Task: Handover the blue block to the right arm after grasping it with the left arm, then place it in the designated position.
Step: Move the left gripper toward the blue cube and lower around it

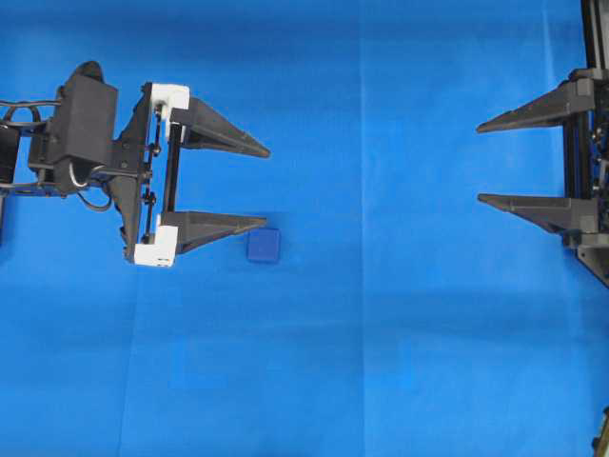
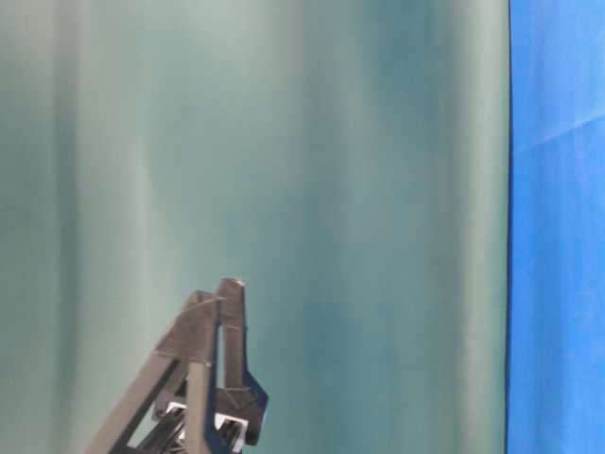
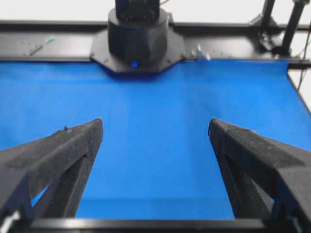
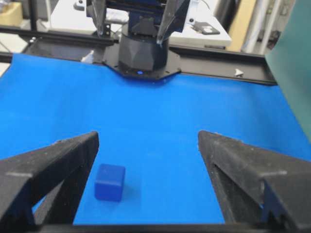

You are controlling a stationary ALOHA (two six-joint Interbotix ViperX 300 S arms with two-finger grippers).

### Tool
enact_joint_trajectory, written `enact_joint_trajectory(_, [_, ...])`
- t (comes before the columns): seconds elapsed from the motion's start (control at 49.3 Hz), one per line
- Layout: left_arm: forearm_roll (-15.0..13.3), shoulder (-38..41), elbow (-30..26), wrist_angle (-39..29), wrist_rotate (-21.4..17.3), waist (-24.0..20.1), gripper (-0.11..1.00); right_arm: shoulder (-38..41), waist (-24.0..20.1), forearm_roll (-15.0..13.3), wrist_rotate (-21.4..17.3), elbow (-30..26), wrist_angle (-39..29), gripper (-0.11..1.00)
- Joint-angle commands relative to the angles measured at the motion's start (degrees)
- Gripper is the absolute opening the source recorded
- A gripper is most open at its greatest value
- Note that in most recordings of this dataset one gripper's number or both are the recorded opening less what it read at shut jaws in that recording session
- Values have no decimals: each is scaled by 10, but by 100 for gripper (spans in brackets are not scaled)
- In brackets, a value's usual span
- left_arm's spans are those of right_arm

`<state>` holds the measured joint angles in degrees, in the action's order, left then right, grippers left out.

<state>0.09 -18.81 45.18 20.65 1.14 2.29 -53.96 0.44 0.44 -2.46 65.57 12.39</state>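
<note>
The blue block (image 1: 263,246) lies on the blue cloth, a small dark-blue cube, left of centre. My left gripper (image 1: 267,187), with white finger mounts, is open and empty. The block sits just past the tip of its nearer finger (image 1: 224,227), outside the gap and apart from it. In the left wrist view the gripper (image 3: 155,125) shows only bare cloth between its fingers; the block is out of view there. My right gripper (image 1: 479,163), all black, stands open at the far right edge. In its wrist view the right gripper (image 4: 148,137) is empty and the block (image 4: 110,182) rests beside its left finger.
Blue cloth (image 1: 381,362) covers the table. Each wrist view faces the opposite arm's black base (image 3: 138,34) (image 4: 143,53) on a black rail. A teal backdrop (image 2: 284,142) fills the table-level view, with black fingers (image 2: 217,359) rising at the bottom.
</note>
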Motion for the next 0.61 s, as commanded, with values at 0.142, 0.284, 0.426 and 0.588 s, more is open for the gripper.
enact_joint_trajectory(0.142, [-2, 2, -76, -172, 1, 4, 93, 4, 0, 1, -1, -16, 3, 96])
enact_joint_trajectory(0.284, [-2, 12, -130, -303, 11, 6, 93, 4, 0, 2, -1, -16, 3, 96])
enact_joint_trajectory(0.426, [0, 26, -179, -422, 39, 6, 93, 4, 1, 1, -1, -17, 3, 96])
enact_joint_trajectory(0.588, [0, 50, -226, -516, 47, 13, 93, 4, 1, 2, -1, -16, 2, 96])
